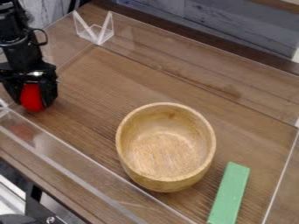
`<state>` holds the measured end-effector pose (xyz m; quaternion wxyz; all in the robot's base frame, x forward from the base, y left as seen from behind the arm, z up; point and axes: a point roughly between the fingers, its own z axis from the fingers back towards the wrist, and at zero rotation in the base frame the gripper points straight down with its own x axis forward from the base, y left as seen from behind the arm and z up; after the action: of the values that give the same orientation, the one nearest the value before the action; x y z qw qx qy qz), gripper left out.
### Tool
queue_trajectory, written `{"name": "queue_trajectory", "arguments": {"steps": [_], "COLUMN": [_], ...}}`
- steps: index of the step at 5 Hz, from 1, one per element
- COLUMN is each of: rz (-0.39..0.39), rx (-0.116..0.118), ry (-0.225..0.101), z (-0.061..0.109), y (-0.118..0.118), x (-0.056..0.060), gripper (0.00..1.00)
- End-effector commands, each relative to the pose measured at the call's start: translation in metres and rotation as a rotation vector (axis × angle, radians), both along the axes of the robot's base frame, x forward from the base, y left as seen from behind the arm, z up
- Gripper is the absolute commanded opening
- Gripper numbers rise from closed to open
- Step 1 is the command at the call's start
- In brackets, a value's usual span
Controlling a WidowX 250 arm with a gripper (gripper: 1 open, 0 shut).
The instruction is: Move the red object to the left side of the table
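Observation:
The red object [33, 99] is a small rounded toy sitting low on the brown wood-grain table [152, 74], close to its left edge. My gripper [31, 94] points straight down over it. One black finger [10, 90] stands on each side of the toy. The jaws look open, spread a little wider than the toy, and its lower part rests on the tabletop. The toy's top is hidden by the gripper body.
A round light wooden bowl [167, 146] stands right of centre near the front. A flat green bar [230, 206] lies at the front right. Low clear acrylic walls [70, 162] border the table, and a clear folded stand [93, 28] sits at the back left.

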<state>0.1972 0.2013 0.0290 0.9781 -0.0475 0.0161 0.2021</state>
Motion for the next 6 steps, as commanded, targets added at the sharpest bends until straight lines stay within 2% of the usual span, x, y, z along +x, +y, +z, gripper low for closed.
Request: {"name": "queue_trajectory", "arguments": {"steps": [1,2,3,4,5,6], "rz": [-0.009,-0.031,-0.021,-0.004,-0.030,-0.013], "rx": [0.032,0.021,0.014,0.013,0.011,0.005], "ry": [-0.071,-0.111,-0.162,-0.183,-0.193,-0.207], "z": [0.032,0.052,0.067,0.072,0.090,0.092], "y": [0.002,-0.008,-0.020,-0.028,-0.036,-0.050], "x": [0.008,0.014,0.028,0.040,0.046,0.050], "gripper": [1.00,1.00,1.00,1.00,1.00,1.00]}}
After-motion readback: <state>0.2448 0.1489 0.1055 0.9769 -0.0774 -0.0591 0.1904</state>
